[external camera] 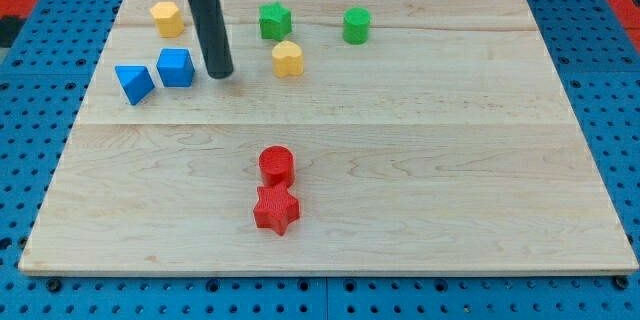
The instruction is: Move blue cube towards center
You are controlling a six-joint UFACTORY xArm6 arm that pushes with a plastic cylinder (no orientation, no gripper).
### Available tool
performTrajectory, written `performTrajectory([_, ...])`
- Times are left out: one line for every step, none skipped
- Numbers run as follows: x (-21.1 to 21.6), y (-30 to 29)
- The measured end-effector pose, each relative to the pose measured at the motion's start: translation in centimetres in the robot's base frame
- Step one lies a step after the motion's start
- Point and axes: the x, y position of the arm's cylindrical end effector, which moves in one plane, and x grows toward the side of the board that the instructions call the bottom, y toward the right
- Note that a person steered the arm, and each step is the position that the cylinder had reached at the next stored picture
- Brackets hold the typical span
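My tip point(221, 73) on the counter point(420, 160), just right of the blue cube point(175, 67), blue triangular block point(134, 83) left of cube, no claw fitted.

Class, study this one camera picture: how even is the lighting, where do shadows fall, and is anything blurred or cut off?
Camera view: soft, even light with no harsh glare on the wooden board; the red cylinder and red star cast only faint shadows; the rod is cut off at the view's top, my tip sharp, just right of the blue cube; all blocks look in focus.
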Motion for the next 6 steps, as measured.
performTrajectory([-0.6, -0.7])
performTrajectory([-2.4, -3.5])
performTrajectory([-2.5, -7.0])
performTrajectory([-1.4, -7.5])
performTrajectory([-1.3, -10.9])
performTrajectory([1.0, -10.4])
